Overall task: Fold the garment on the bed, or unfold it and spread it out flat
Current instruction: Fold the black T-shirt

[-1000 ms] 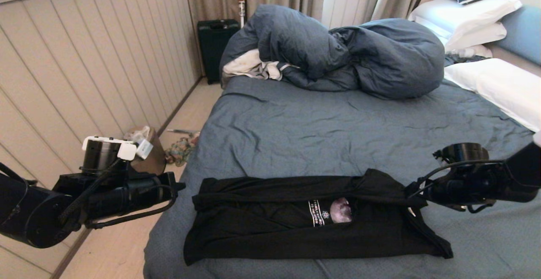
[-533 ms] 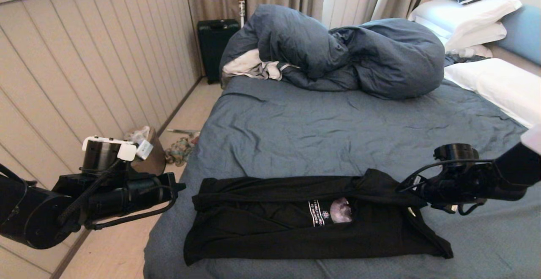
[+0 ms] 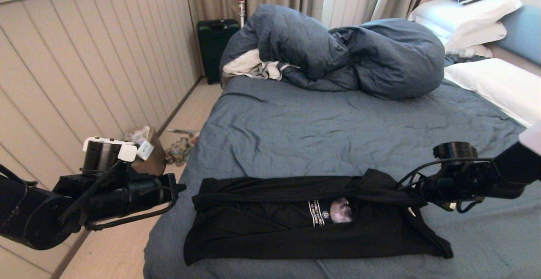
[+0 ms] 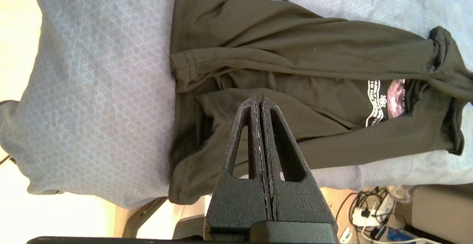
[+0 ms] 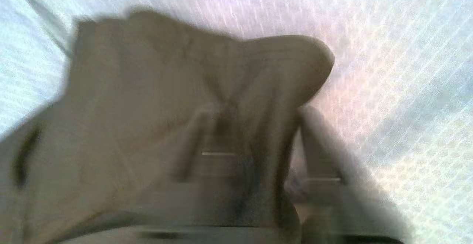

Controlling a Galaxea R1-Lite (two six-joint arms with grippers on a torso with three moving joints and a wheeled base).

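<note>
Versus a second ago: right arm has barely moved, its wrist still sitting over the shirt's 3 o'clock end. Shirt itself hasn't shifted, same folds, same outline. Left arm unchanged. Camera unchanged.

Right gripper [image 3: 416, 188]: at the raised bunch of black cloth near the collar end of the shirt. In the right wrist view the fingers [image 5: 317, 151] straddle a hump of dark fabric, partly spread, cloth between them. Picture is smeared by motion, so can't tell whether they actually pinch the cloth or just sit around it. Gap looks medium, not wide.

Left gripper [image 4: 259, 105]: fingers pressed flat together, nothing between them, hanging in the air above the shirt's hem end. In the head view that arm sits at 9 o'clock off the bed's edge, over the floor, not touching the cloth.

Garment: black tee, lying lengthwise along the near edge of the bed [image 3: 296, 139], hem at 9 o'clock, collar end at 3 o'clock. Both long sides folded in toward the middle, leaving a narrow strip where the moon print [image 3: 340, 210] and white lettering show. One sleeve fans out at the lower 4 o'clock corner.

Beyond it at 12 o'clock: bunched slate-blue duvet [image 3: 351, 53] with a white-grey cloth [image 3: 249, 65] tucked at its 9 o'clock side. White pillows [image 3: 486, 38] at 2 o'clock.
</note>
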